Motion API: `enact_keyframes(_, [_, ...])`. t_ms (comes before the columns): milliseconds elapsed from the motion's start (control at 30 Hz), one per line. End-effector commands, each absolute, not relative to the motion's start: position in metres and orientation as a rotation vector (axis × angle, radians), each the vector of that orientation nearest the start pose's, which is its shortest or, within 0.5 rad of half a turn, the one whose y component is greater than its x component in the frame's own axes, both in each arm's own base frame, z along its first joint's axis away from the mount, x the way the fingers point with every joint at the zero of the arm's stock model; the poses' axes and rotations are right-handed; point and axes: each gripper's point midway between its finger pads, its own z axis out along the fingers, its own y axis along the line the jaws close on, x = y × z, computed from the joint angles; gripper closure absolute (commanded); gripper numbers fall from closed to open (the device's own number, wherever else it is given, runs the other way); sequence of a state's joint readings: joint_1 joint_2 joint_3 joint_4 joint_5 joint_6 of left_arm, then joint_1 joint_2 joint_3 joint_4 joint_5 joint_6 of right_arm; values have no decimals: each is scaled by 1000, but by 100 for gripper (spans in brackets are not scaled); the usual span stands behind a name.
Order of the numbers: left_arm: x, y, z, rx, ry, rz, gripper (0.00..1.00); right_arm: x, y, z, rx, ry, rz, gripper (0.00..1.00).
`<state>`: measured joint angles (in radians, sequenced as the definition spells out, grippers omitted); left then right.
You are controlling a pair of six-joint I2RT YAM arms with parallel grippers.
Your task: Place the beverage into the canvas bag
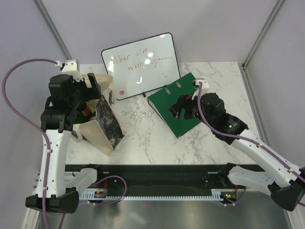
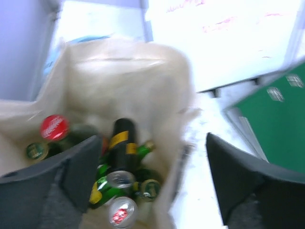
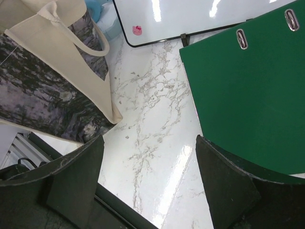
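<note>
Left gripper (image 2: 153, 143) spread wide and empty above the canvas bag (image 2: 128, 71) at nine o'clock, beverage (image 2: 123, 140) seen inside among cans (image 2: 119, 179), right gripper (image 3: 150, 143) likewise wide, empty, by green binder (image 3: 248, 86) at three o'clock.

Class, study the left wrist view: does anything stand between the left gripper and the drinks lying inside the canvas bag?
Nothing visible does. The left gripper hangs with jaws apart above the open mouth of the canvas bag, and the black bottle and cans lie in plain sight below it.
</note>
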<state>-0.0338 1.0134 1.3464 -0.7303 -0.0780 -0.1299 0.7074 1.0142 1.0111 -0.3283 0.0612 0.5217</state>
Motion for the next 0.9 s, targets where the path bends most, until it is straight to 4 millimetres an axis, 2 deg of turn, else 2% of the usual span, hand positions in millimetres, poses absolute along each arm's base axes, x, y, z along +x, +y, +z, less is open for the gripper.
enact_keyframes(0, [286,-65,416,155,1743,-364,0,258,231,320,-161,1889,755,14])
enact_keyframes(167, [265,-119,433,342,1630,-692,0,250,216,335,-149,1860,731,10])
enact_keyframes(233, [250,-136,437,374,1595,-782,0,248,209,341,-132,1847,716,2])
enact_keyframes(300, [246,-146,428,385,1587,-818,0,245,197,347,-98,1829,692,2])
enact_keyframes(333, [236,-156,426,409,1576,-841,0,242,191,351,-86,1816,688,2])
enact_keyframes(467, [218,-184,391,471,1626,-908,0,236,169,363,-18,1785,639,2])
enact_keyframes(633, [196,-197,376,507,1617,-970,0,231,147,376,58,1750,591,2])
enact_keyframes(733, [192,-195,367,509,1624,-970,0,226,139,383,75,1734,588,2])
enact_keyframes(867, [190,-187,371,491,1593,-931,0,223,132,388,90,1716,581,2])
